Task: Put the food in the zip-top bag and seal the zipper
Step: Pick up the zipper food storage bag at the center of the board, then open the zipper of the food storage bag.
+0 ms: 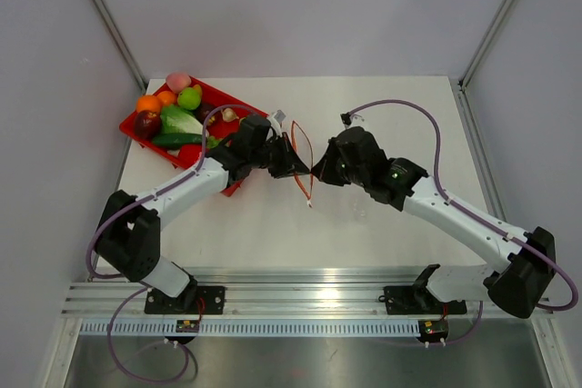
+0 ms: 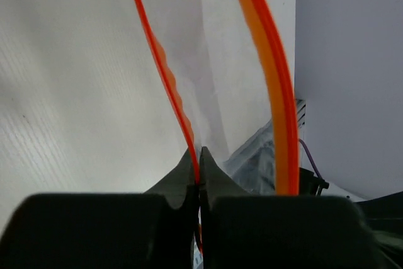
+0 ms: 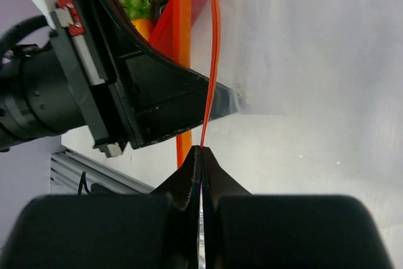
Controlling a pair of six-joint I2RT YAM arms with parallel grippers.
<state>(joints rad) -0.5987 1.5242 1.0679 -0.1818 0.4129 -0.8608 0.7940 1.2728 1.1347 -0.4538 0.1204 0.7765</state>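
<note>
Both my jaws are pinched tight on the zipper, left gripper and right gripper on the same lip, holding the zip-top bag mid-table; food sits in the red tray at ten o'clock, so loading and sealing remain.

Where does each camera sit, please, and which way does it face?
Top external: above, behind the robot, looking down on the table, red tray of food, left arm, right arm.
Left wrist: on the left arm, looking past its left pincer, shut on the zipper.
Right wrist: on the right arm, facing past the right pincer, shut on the zipper, towards the left pincer.
Shared: both wrist views show the zip-top bag's orange-red zipper.
</note>
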